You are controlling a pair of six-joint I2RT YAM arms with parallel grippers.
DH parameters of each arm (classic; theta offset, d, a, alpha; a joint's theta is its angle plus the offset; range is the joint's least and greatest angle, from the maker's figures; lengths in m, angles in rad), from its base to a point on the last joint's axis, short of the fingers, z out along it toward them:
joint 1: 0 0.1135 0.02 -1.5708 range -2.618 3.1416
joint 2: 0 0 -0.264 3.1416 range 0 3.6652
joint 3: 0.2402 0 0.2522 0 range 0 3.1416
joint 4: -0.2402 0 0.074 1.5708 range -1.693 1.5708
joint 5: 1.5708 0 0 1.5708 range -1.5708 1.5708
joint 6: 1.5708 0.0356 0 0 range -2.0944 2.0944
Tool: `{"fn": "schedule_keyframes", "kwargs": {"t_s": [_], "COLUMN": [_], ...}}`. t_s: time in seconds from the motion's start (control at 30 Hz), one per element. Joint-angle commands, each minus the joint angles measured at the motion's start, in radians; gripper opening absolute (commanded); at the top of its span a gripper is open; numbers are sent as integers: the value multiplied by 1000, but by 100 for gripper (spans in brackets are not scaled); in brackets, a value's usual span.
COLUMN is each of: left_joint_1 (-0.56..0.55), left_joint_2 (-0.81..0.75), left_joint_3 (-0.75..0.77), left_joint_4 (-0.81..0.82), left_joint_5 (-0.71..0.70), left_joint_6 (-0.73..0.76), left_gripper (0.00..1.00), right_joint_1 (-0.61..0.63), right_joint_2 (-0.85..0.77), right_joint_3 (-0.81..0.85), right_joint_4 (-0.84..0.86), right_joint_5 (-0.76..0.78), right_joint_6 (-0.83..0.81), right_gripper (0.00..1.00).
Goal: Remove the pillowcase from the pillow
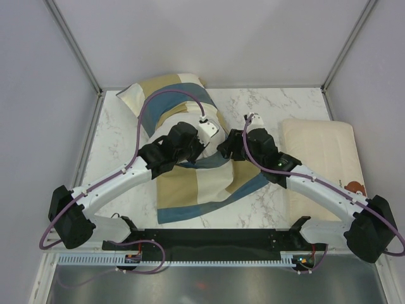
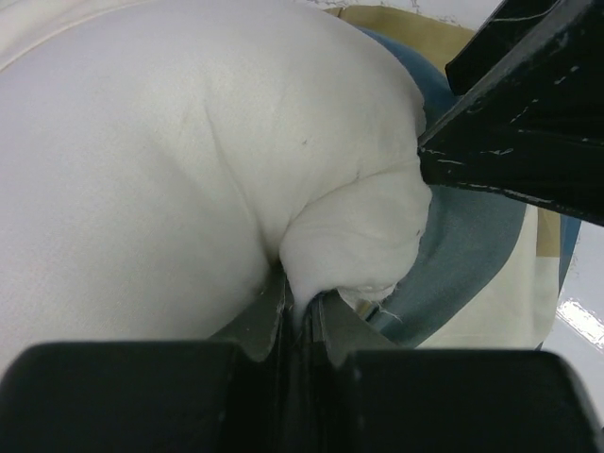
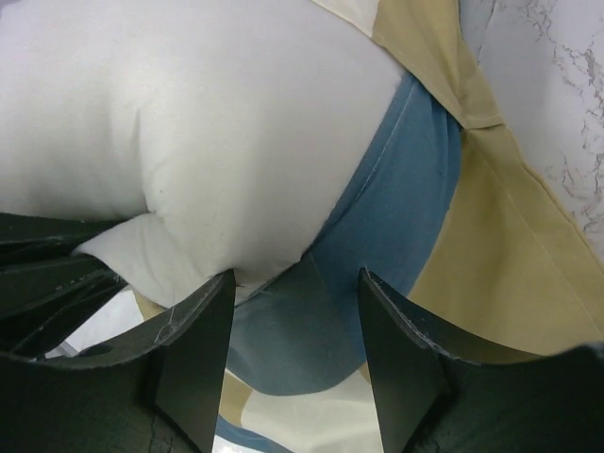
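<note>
**Left side.** The left arm (image 1: 120,177) reaches from its base at the near-left corner diagonally toward the middle of the marble table (image 1: 117,136). The left gripper (image 2: 302,307) is clenched. Its wrist view shows both fingers pressed together on a pinched corner of the pillow (image 2: 170,170), with white fabric bulging out just above the closed tips.

**Centre.** The pillowcase (image 1: 190,190) lies across the middle of the table. Its far end is plump and angled toward the back-left corner. Its near end lies flat and spread out, showing tan, cream and steel-blue blocks. The pillow sits mostly inside the far part of the cover. Its exposed white corner emerges at the opening where the two grippers meet. In both wrist views a blue band of the cover lies against the underside of this corner.

**Right side.** The right arm (image 1: 323,187) comes in from the near-right corner. The right gripper (image 3: 294,276) is released, its fingers (image 3: 198,349) standing well apart. Blue pillowcase fabric and the edge of the white corner lie between them. Whether either finger touches the cloth cannot be determined. The two grippers are just beside each other.

**Far right.** A flat cream pillow with a brown bear print (image 1: 319,152) lies along the right edge of the table. It is apart from the pillowcase, and the right arm crosses over its near end.
</note>
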Motion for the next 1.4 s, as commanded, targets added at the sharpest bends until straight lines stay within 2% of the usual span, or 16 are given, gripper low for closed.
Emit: {"fn": "schedule_keyframes", "kwargs": {"t_s": [0.0, 0.23, 0.53, 0.77, 0.9, 0.97, 1.0, 1.03, 1.13, 1.27, 1.37], "left_joint_1": [-3, -5, -5, -14, -19, -22, -22, -22, -22, -22, 10], "left_joint_2": [-24, -24, -27, -48, -53, -56, -60, -62, -62, -37, -13], "left_joint_3": [11, 11, 8, 0, -2, -3, -5, -8, -11, -12, -3], "left_joint_4": [31, 34, 36, 43, 45, 48, 48, 51, 54, 59, 63], "left_joint_5": [3, 12, -9, -5, -9, -9, -8, -8, -17, -86, -140], "left_joint_6": [-51, -56, -60, -60, -59, -57, -59, -59, -56, -59, -92], "left_gripper": [2, 2, 2, 2, 2, 2, 2, 2, 2, 2, 2], "right_joint_1": [37, 88, 169, 172, 172, 172, 174, 172, 172, 178, 207], "right_joint_2": [16, 78, 50, 107, 165, 205, 216, 233, 240, 185, 110], "right_joint_3": [27, 68, -3, -58, -50, -53, -59, -65, -87, -102, -118], "right_joint_4": [110, 24, -42, -2, 30, 50, 61, 71, 102, 81, -4], "right_joint_5": [50, 118, 196, 196, 144, 124, 107, 100, 98, 127, 178], "right_joint_6": [58, 62, 114, 154, 163, 173, 176, 183, 202, 200, 193], "right_gripper": [63, 64, 64, 66, 66, 60, 51, 33, 0, 0, 0]}}
